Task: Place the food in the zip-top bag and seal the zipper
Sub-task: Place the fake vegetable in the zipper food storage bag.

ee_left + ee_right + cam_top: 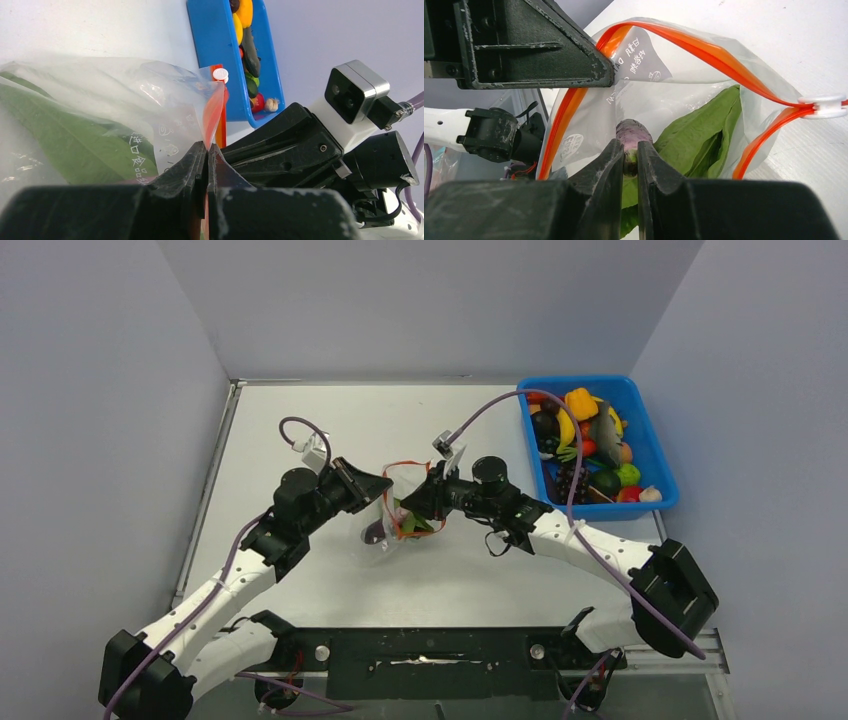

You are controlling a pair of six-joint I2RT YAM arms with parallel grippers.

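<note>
Left gripper: jaws pressed together, pinching the orange-red zipper strip partway along one side of the mouth of the clear crinkly zip-top bag.

The bag sits roughly mid-table, between the two arms, over the pale grey table. Can't tell if its bottom touches the surface. The mouth is pulled into an open loop facing the right arm. A white plastic slider sits at one end of the mouth.

Right gripper: jaws nearly together, nipping a small purple toy aubergine by one end. Its free end points into the open mouth, inside the orange loop.

A flat green leafy toy vegetable is already inside the bag, just behind the aubergine. Whether the two touch isn't clear.

Writing: white print on the bag wall near the mouth, East Asian characters plus Latin capitals starting "DA". It is seen skewed and I can't read the rest. The left wrist view shows another line of characters with small round icons, also unreadable.

A blue plastic bin stands at the far right of the table, well apart from the bag. The remaining toy food is heaped in it: yellow, red, green and dark purple pieces.
</note>
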